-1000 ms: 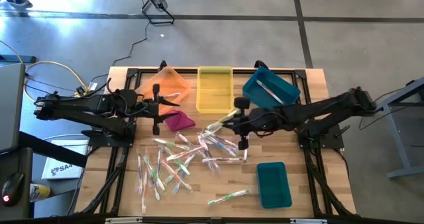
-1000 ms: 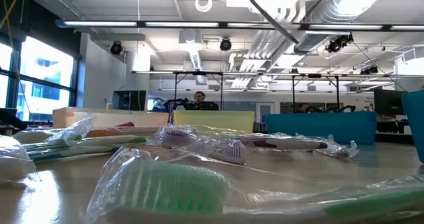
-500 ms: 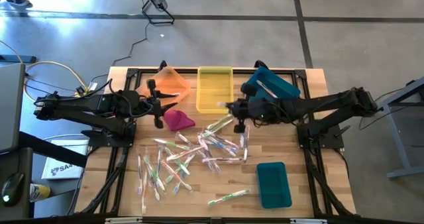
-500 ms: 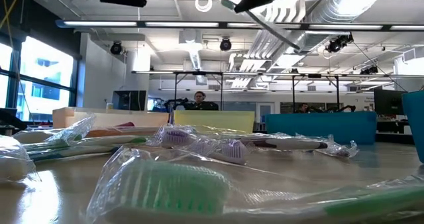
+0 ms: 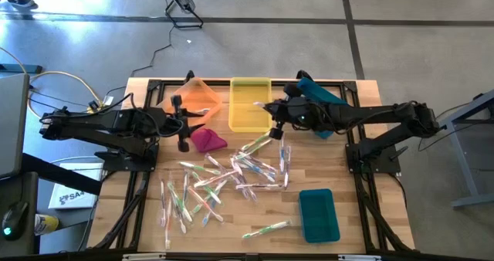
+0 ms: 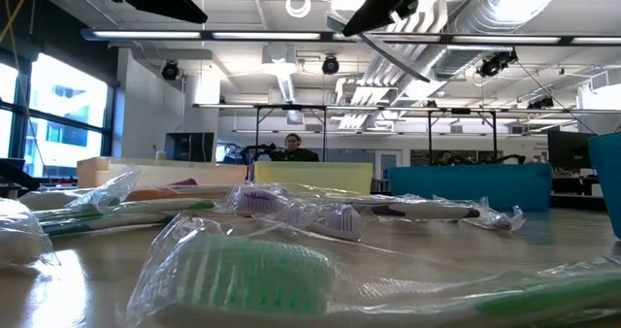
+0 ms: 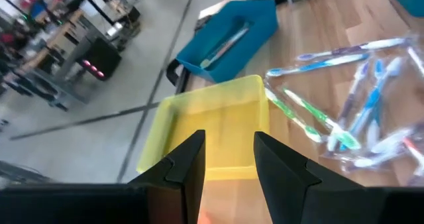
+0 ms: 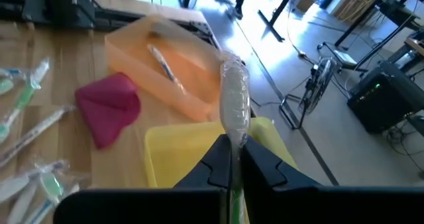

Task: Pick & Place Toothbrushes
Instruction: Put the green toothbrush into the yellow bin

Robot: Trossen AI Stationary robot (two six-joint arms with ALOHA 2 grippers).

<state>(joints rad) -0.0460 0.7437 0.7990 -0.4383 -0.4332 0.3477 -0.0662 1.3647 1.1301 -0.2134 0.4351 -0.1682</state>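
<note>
Many wrapped toothbrushes [image 5: 231, 176] lie in a loose pile in the middle of the table. They also show close up in the low view [image 6: 243, 270]. My right gripper [image 5: 273, 110] is above the right edge of the yellow bin [image 5: 248, 114], shut on one clear-wrapped toothbrush [image 8: 234, 101]. My left gripper [image 5: 181, 123] is open and empty. It hovers between the orange bin [image 5: 194, 96] and the magenta cloth lump [image 5: 207, 140]. In the left wrist view its fingers [image 7: 228, 174] stand apart with nothing between them. My right gripper pinches the wrapped toothbrush between its two fingers, partway along its length [image 8: 232, 143]. The wrapped end [image 8: 234, 95] sticks out past the fingertips. The toothbrush is lifted clear of the table, over the yellow bin's edge.
One toothbrush lies in the orange bin [image 8: 162, 61]. A blue bin [image 5: 328, 99] stands tilted at the far right, partly under my right arm, with a toothbrush in it [image 7: 225, 45]. A teal bin [image 5: 318, 215] stands near the front right. One toothbrush [image 5: 266, 229] lies alone beside it.
My right gripper has gone from above the pile toward the table's far edge, carrying the wrapped toothbrush clear of the table to the yellow bin's right edge.
</note>
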